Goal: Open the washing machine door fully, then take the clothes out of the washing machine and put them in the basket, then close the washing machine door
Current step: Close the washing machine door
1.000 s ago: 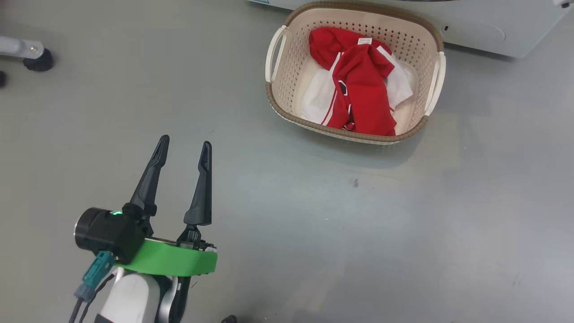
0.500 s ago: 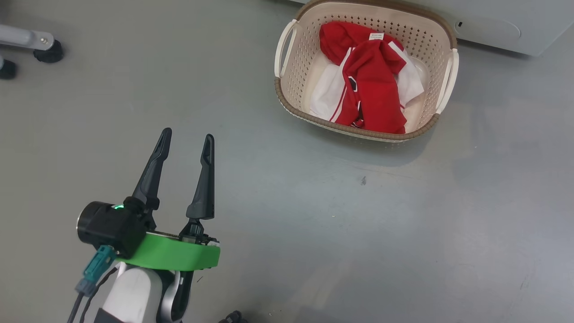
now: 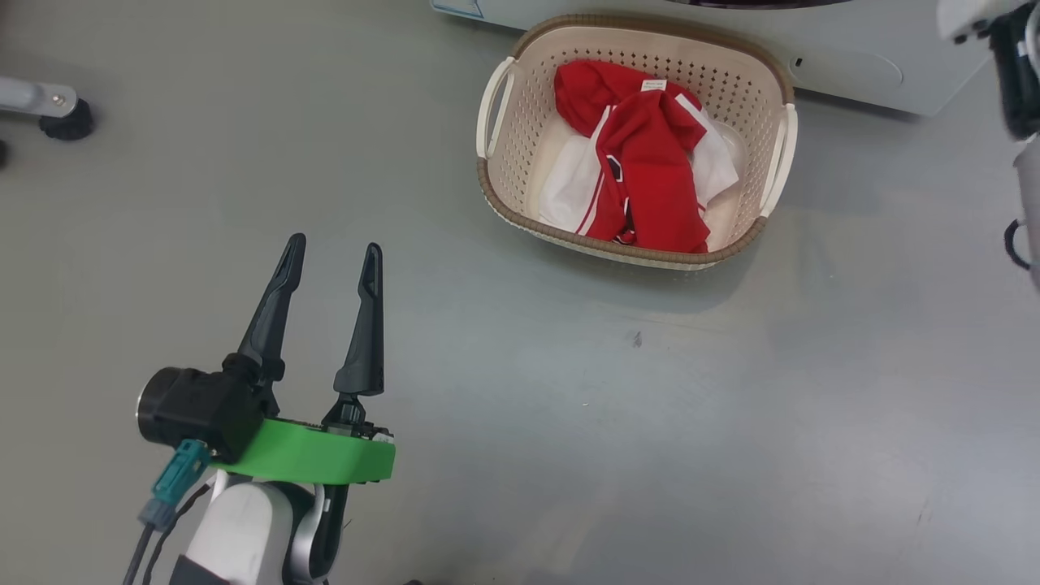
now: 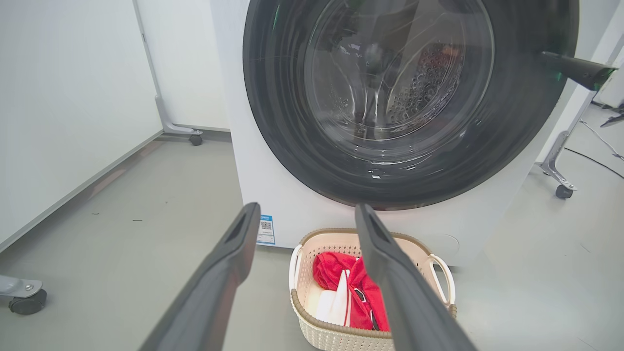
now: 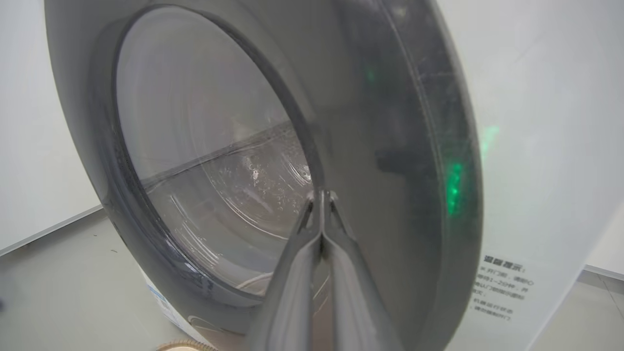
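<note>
Left claw (image 3: 335, 244) gapes, right claw (image 5: 321, 196) pinched together at the door (image 5: 399, 146) rim (clothes (image 3: 650, 162) lie in basket (image 3: 520, 130)).

Glossy black door (image 4: 292, 122) rim, perforated plastic basket (image 3: 520, 138), soft red cloth (image 3: 650, 162).

Smooth grey floor (image 3: 569, 422), small dark speck (image 3: 636, 339) mid-scene. White wall panels (image 4: 63, 97) on castor feet (image 4: 196, 140) far left; black cable (image 4: 594, 163) on floor far right.

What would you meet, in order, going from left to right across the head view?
Black caster foot → left gripper → basket → robot arm at the right edge.
</note>
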You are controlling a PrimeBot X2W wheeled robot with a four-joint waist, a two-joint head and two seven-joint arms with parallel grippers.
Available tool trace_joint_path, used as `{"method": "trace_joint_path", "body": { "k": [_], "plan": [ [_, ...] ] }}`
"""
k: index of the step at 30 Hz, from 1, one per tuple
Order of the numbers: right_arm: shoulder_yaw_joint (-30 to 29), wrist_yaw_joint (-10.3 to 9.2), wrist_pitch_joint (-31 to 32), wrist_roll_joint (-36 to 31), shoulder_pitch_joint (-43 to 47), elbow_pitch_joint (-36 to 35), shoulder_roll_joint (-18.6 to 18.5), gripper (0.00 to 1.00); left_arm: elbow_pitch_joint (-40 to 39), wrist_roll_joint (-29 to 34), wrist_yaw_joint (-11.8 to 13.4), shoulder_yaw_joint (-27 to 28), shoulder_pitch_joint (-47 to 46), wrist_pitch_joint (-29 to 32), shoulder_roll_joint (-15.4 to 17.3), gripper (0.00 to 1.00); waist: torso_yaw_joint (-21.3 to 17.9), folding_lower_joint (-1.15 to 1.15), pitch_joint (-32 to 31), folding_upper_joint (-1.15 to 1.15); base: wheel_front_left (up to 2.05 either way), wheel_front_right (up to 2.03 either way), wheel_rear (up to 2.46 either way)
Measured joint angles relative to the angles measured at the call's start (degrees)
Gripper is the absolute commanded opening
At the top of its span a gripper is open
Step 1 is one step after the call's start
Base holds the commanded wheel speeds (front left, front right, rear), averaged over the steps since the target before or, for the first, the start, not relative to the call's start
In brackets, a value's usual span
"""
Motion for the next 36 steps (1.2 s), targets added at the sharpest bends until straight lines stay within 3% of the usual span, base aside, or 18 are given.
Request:
{"method": "trace_joint_path", "body": {
  "k": [7, 13, 14, 15, 16, 17, 18, 19, 25, 36],
  "plan": [
    [-0.9, 0.05, -0.5, 1.9, 8.1, -0.8, 2.0, 0.0, 1.3, 1.3, 0.0, 0.4, 0.0, 0.0, 0.0, 1.0, -1.8, 0.0, -1.8, 0.0, 0.0, 0.0, 0.0],
    [-2.9, 0.07, -0.5, 3.3, 15.2, -5.9, 4.4, 0.0, 2.1, 2.5, 0.0, 1.4, 0.0, 0.0, 0.0, 1.0, -3.8, 0.0, -3.8, 0.0, 0.0, 0.0, 0.0],
    [-3.2, 0.07, -0.5, 3.6, 16.5, -6.6, 4.8, 0.11, 2.3, 2.8, 0.0, 1.5, 0.0, 0.0, 0.0, 1.0, -4.2, 0.0, -4.1, 0.0, 0.0, 0.0, 0.0],
    [-3.5, 0.07, -0.5, 3.8, 17.9, -7.3, 5.1, 0.31, 2.6, 3.0, -0.1, 1.6, 0.0, 0.0, 0.0, 1.0, -4.6, 0.0, -4.5, 0.0, 0.0, 0.0, 0.0],
    [-3.7, 0.07, -0.5, 4.0, 19.4, -7.9, 5.5, 0.4, 2.9, 3.2, -0.2, 1.6, 0.0, 0.0, 0.0, 1.0, -5.0, 0.0, -4.9, 0.0, 0.0, 0.0, 0.0],
    [-3.8, 0.07, -0.5, 4.2, 20.9, -8.5, 5.8, 0.62, 3.3, 3.3, -0.3, 1.6, 0.1, 0.0, 0.0, 1.0, -5.3, 0.0, -5.3, 0.0, 0.0, 0.0, 0.0],
    [-3.8, 0.07, -0.5, 4.2, 22.3, -9.1, 6.2, 0.93, 3.5, 3.4, -0.3, 1.6, 0.1, 0.0, 0.0, 1.0, -5.7, 0.0, -5.8, 0.0, 0.0, 0.0, 0.0],
    [-3.9, 0.07, -0.5, 4.2, 23.6, -9.6, 6.6, 1.0, 3.5, 3.6, -0.3, 1.6, 0.2, 0.0, 0.0, 1.0, -6.1, 0.0, -6.2, 0.0, 0.0, 0.0, 0.0],
    [-4.5, 0.07, -0.5, 4.7, 30.0, -13.6, 9.6, 1.0, 3.7, 3.7, -0.7, 2.4, 0.9, 0.0, 0.0, 1.0, -8.7, 0.0, -8.7, 0.0, 0.0, 0.0, 0.0],
    [-6.0, -0.04, -0.5, 5.0, 43.1, -18.3, 11.5, 1.0, 6.0, 4.9, -1.3, 3.4, 4.5, 0.0, 0.3, 1.0, -13.4, 0.0, -14.2, 0.0, 0.0, 0.0, 0.0]
  ]
}}
